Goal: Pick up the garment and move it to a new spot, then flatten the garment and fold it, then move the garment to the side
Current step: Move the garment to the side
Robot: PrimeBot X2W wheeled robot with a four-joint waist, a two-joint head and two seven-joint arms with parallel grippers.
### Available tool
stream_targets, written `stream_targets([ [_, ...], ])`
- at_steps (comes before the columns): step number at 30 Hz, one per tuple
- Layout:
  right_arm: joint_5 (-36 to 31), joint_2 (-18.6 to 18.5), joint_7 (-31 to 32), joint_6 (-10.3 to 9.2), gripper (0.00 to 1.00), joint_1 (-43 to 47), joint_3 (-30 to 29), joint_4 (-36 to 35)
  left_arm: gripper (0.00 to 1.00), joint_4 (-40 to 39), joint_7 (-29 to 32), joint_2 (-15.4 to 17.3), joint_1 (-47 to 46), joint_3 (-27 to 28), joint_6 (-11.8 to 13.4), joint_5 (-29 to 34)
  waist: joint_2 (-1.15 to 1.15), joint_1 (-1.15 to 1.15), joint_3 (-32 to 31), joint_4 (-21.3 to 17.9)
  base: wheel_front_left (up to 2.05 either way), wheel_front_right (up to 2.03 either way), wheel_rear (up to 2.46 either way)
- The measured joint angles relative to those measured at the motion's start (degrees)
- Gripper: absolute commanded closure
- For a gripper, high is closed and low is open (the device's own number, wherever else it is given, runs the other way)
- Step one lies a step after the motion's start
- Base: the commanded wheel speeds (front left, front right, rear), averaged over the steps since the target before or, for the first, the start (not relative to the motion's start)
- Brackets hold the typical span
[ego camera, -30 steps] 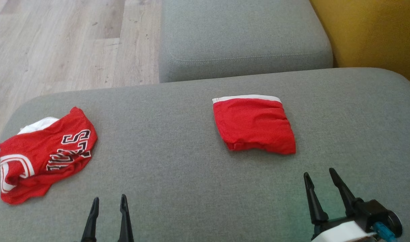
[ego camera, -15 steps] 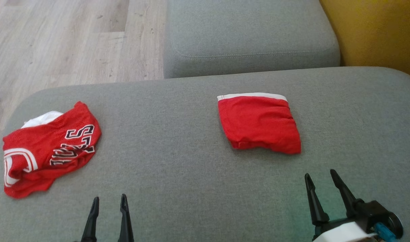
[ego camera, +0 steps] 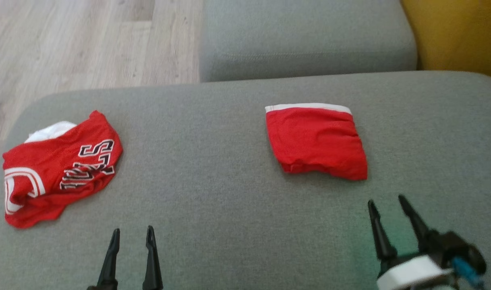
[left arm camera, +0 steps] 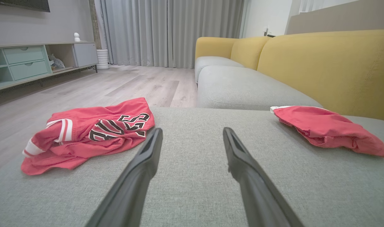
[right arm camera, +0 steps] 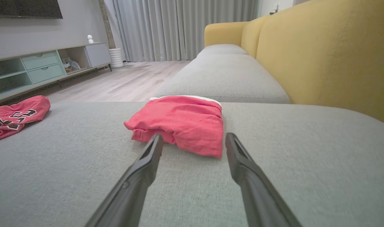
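Grey cushion (ego camera: 213, 181) bears folded red garment (ego camera: 315, 139); crumpled jersey (ego camera: 60, 169) well apart.

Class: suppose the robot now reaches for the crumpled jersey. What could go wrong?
1. The jersey lies by the seat's left edge; a pull might drop it to the floor.
2. It is bunched, so the open left end effector may pinch several layers.
3. The right end effector sits near the folded garment and could disturb it.

Grey seat (ego camera: 229, 209) with clothes
A crumpled jersey (ego camera: 56, 169) is lying at nine o'clock, a folded red garment (ego camera: 315, 141) at two.
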Motion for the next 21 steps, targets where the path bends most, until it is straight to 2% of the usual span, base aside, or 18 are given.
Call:
stream_targets([
  [7, 0.1, -3.3, 0.0, 0.00, 0.00, -9.9, 0.9, 4.8, 0.00, -2.2, 0.0, 0.0, -1.7, -0.5, -1.1, -2.4, 0.00, 0.00, 3.5, 1.0, 0.00, 0.00, 0.00],
  [11, 1.9, -5.3, 0.2, 0.00, 0.00, -17.1, 1.2, 12.8, 0.00, -4.0, 0.0, 0.0, -4.0, -1.2, -1.0, -2.5, 0.00, 0.02, 6.1, 2.1, 0.00, 0.00, 0.00],
  [14, 5.4, -5.9, 3.2, 0.00, 0.00, -22.5, 1.0, 18.6, 0.00, -4.8, 0.0, 0.0, -5.5, -2.1, -0.5, -2.5, 0.00, 0.01, 8.1, 3.2, 0.00, 0.00, 0.00],
  [21, 12.8, -9.8, 9.8, 0.00, 0.00, -34.6, 2.0, 29.4, 0.00, -5.2, 0.0, -0.1, -8.3, -4.9, 0.5, -0.5, 0.00, 0.01, 12.8, 6.1, 0.00, 0.00, 0.00],
])
